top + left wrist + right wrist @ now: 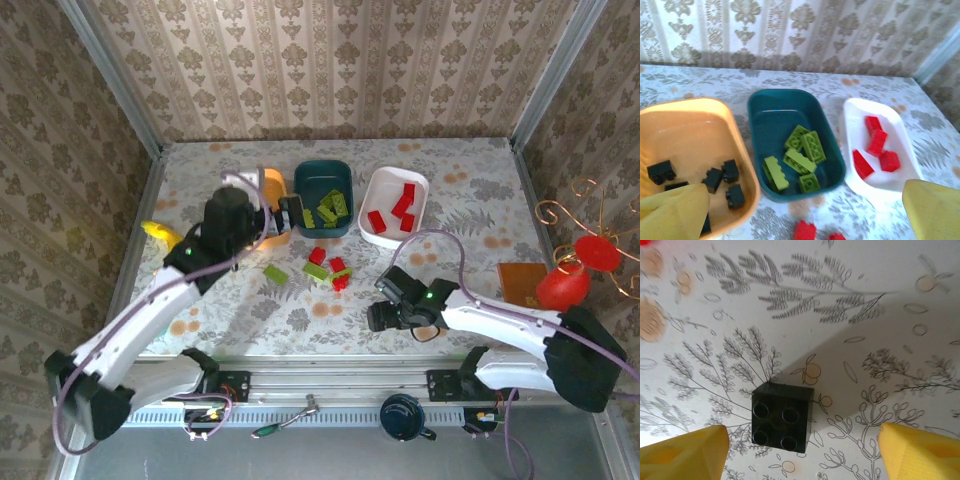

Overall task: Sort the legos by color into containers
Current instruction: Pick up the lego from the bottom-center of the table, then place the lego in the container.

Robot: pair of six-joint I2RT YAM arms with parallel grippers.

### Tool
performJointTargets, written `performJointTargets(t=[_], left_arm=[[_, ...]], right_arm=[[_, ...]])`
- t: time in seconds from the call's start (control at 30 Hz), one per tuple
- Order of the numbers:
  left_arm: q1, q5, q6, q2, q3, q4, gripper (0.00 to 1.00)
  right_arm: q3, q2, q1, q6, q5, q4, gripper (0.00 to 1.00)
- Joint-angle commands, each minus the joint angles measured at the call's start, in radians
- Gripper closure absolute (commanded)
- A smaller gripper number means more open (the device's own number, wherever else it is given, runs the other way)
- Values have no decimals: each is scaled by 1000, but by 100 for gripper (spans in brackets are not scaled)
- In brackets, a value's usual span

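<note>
The orange tub [695, 130] holds several black bricks [731, 170]. Lime green bricks [801, 150] lie in the dark teal tub [775, 112], and red bricks [875, 142] in the white tub [855, 115]. My left gripper [805, 222] hovers open and empty over the near rims of the tubs [288, 215]. Loose red bricks [338, 268] and green bricks [275, 272] lie in front of the teal tub [322, 180]. My right gripper [800, 455] is open, low over the table [385, 308]. A black 2x2 brick [782, 416] sits between its yellow fingers [682, 455], untouched.
A yellow banana [160, 233] lies left of the left arm. At the right edge stand a red ornament [565, 285] with gold wire and a brown block [522, 280]. Patterned walls close in the table on three sides.
</note>
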Motion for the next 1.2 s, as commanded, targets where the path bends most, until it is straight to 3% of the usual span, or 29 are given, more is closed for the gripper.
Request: performJointTargets(t=[0.0, 0.17, 0.37, 0.57, 0.83, 1.03, 1.1, 1.17], left_arm=[[-112, -197, 12, -108, -91, -50, 0], [-235, -284, -96, -295, -253, -91, 0], [-286, -363, -198, -443, -370, -200, 0], [-287, -413, -306, -558, -459, -330, 0], [-285, -416, -397, -610, -516, -430, 0], [-283, -385, -447, -616, -556, -442, 0], [-281, -379, -449, -612, -560, -444, 0], [-280, -373, -447, -607, -560, -445, 0]], right_arm=[[37, 60, 20, 17, 28, 33, 24], [75, 146, 43, -7, -2, 86, 38], [148, 154, 56, -68, -40, 167, 70], [414, 237, 31, -189, -79, 230, 78], [948, 677, -25, -243, -196, 279, 79], [1370, 1017, -59, -211, -252, 196, 76], [1480, 1103, -75, -185, -278, 170, 63], [1535, 1141, -90, -159, -305, 168, 40]])
